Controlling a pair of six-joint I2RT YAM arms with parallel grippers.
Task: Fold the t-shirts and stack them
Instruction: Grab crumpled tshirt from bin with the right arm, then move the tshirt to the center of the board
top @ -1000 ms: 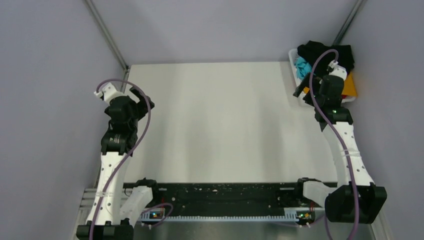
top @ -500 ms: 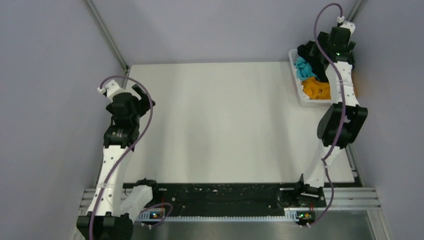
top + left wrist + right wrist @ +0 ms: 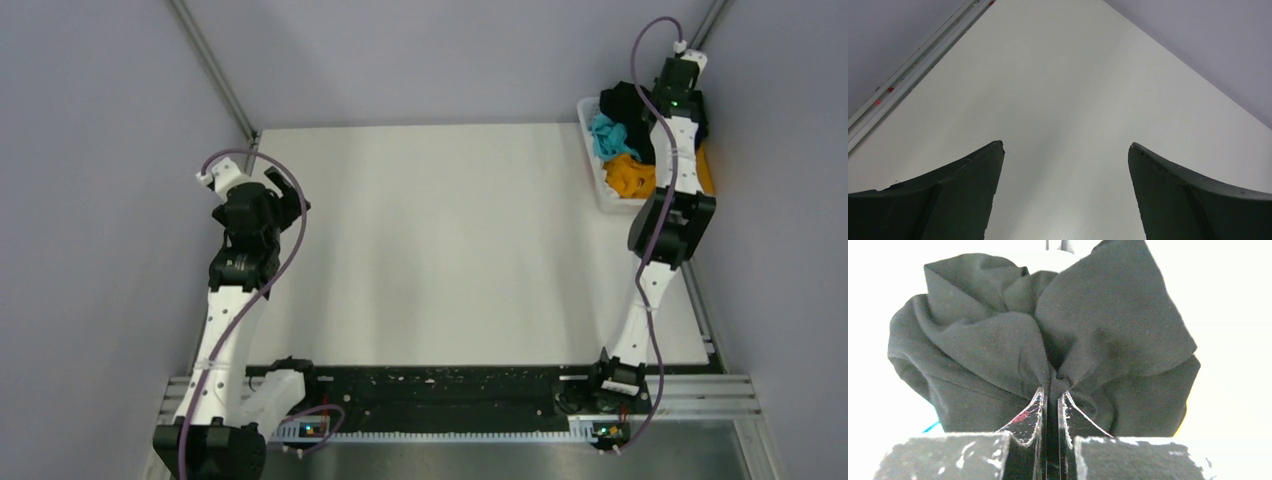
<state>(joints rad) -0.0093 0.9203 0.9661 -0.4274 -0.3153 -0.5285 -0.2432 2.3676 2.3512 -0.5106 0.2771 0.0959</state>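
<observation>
- The white table [image 3: 450, 240] spreads out beneath and ahead of the left jaws, and only its bare surface shows between them. It lies well to the left of the right jaws.
- The white basket [image 3: 603, 195] sits at the table's far right corner, directly under the right jaws and well apart from the left ones. All 3 t-shirts are in it.
- The black t-shirt [image 3: 1048, 340] is the biggest of the 3. It is bunched in loose folds straight ahead of the right jaws, and a gathered pinch of it runs in between them. In the top view it heaps at the far end of the basket.
- The orange-yellow t-shirt [image 3: 630, 177] is crumpled at the basket's near end, on the base side of the right jaws. From the right wrist only a thin yellow sliver shows, low and to the right of the jaws.
- The turquoise-blue t-shirt [image 3: 604, 135] is wadded against the basket's left wall, left of the right jaws. From the wrist it is only a thin blue edge, low and to the left.
- The right gripper [image 3: 1052, 392] has its 2 jaws nearly together, clamped on the pinch of black fabric.
- The left gripper [image 3: 1065, 146] hangs over the table's left side with its jaws spread wide apart and nothing between them.
</observation>
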